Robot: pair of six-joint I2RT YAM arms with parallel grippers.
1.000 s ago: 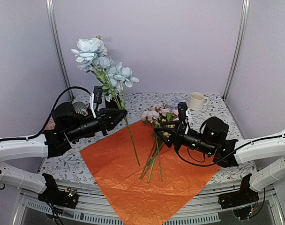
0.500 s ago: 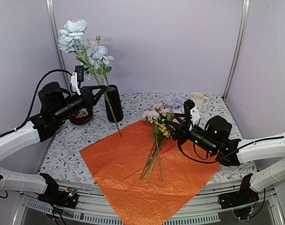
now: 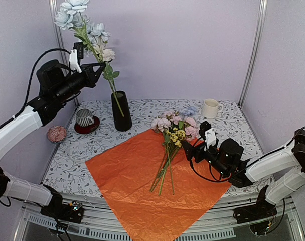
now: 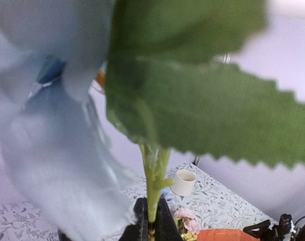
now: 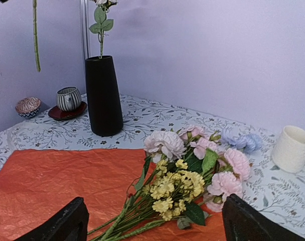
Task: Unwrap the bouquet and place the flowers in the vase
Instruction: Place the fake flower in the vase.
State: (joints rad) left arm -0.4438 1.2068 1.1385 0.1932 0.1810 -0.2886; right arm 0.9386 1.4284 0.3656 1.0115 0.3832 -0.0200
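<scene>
Left claw (image 3: 99,65) high at back left, clamped on the stem of the blue flowers (image 3: 72,12). Heads up, long axis steep, lower end slanting down-right toward the vase (image 3: 122,113). From above the stem crosses the vase's front (right wrist view shows a hanging stem tip beside the vase, not in it). Judgement: tip needs centring over the mouth, then lowering. Left arm is the nearer. Right claw (image 3: 194,139) spread wide, low, facing the pink and yellow flowers (image 3: 171,128) lying on the orange sheet (image 3: 127,175) on the worktop (image 3: 67,160).
</scene>
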